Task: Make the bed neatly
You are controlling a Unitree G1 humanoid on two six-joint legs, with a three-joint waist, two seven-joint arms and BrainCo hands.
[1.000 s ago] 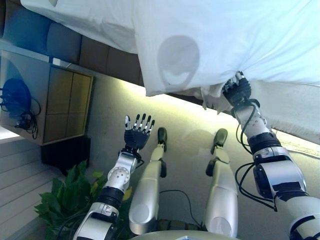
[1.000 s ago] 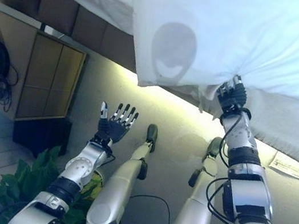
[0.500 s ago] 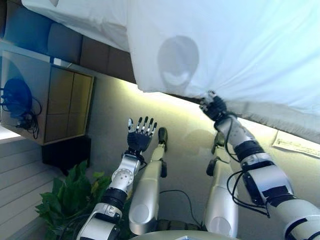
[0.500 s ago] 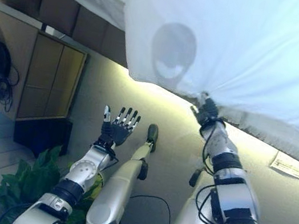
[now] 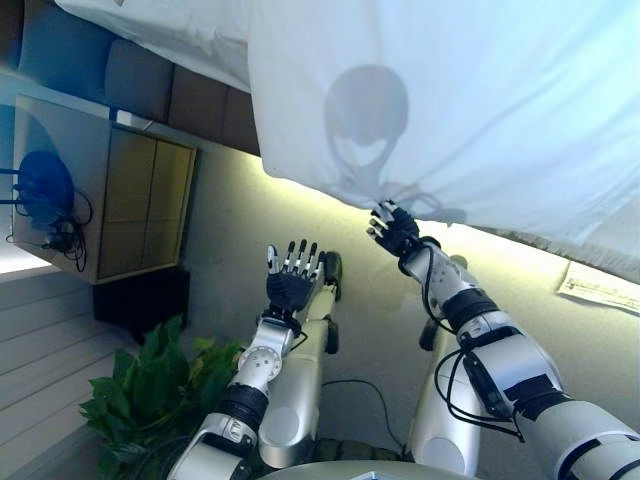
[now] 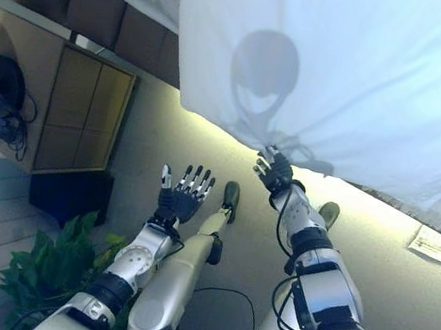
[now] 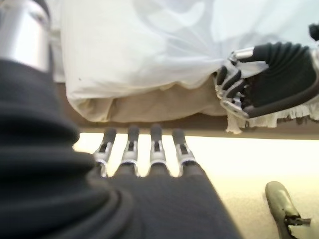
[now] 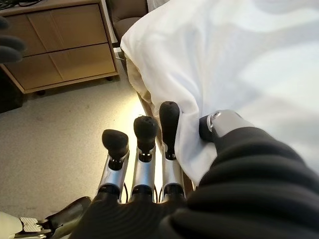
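A white duvet [image 5: 480,100] covers the bed and hangs over its near edge. My right hand [image 5: 395,230] is at that edge with its fingers and thumb pinched on the duvet's hem. The right wrist view shows the cloth [image 8: 239,59] running between the thumb and the fingers [image 8: 144,149]. The left wrist view shows the same hand [image 7: 269,79] curled on the hem, with the beige bed base [image 7: 164,102] below the cloth. My left hand [image 5: 292,280] is open and empty, fingers straight, above the floor and apart from the bed.
A wooden nightstand [image 5: 120,200] with cables and a dark blue object [image 5: 45,190] stands on the left, by the brown padded headboard [image 5: 200,100]. A white pillow [image 5: 170,30] lies at the head. A green plant [image 5: 150,400] is lower left. A paper [image 5: 600,288] lies on the floor.
My right hand has moved left along the bed edge, taking the duvet's hem with it, so the bunched corner is drawn out flatter. My left hand has stayed at about the same height.
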